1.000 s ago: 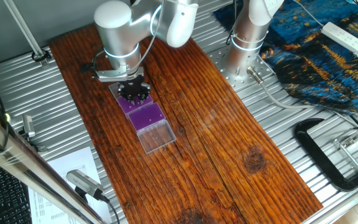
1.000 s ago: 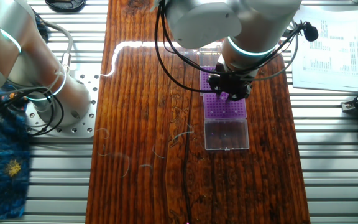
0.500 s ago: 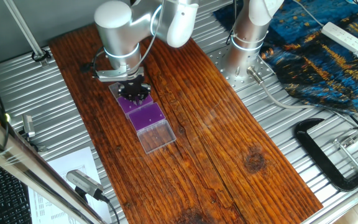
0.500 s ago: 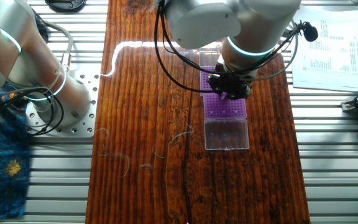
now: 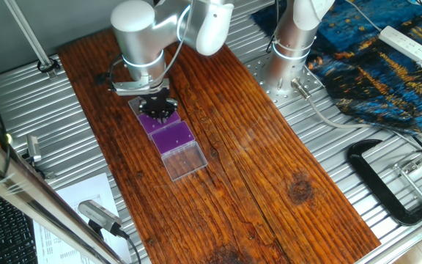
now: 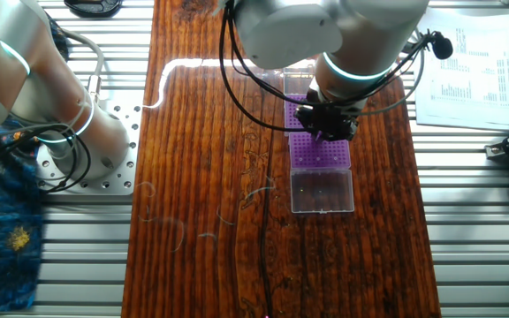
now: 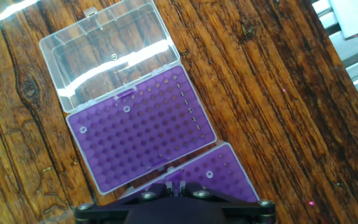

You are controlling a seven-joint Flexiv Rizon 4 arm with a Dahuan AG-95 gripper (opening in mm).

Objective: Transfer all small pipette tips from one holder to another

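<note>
The small pipette tips point(image 7: 190, 111) sit in the big purple rack point(image 7: 140, 134), seen in the hand view. They look like tiny pale dots. One pale dot sits near the rack's top edge at about 11 o'clock. Another sits near the rack's left edge at about 9 o'clock. The other holes in this rack look dark.

A clear lid point(image 7: 107, 50) is joined to the rack and lies open flat on the table, at 12 o'clock from the rack. Light shines off it in a bright stripe.

A second purple rack point(image 7: 219, 177) touches the first one at about 5 o'clock. Only part of it shows, and I cannot tell if any tips are in it.

The gripper point(image 6: 325, 124) hangs right over the racks. In the hand view its dark base and fingertips show at the bottom edge, at 6 o'clock. The fingertips are close together, but I cannot tell if they hold a tip.

Everything rests on a brown wooden board point(image 5: 269, 169) with strong grain. Around the board is a ribbed metal table point(image 5: 387, 235). A sheet of printed paper point(image 6: 467, 66) lies on the metal at about 2 o'clock in the other fixed view
</note>
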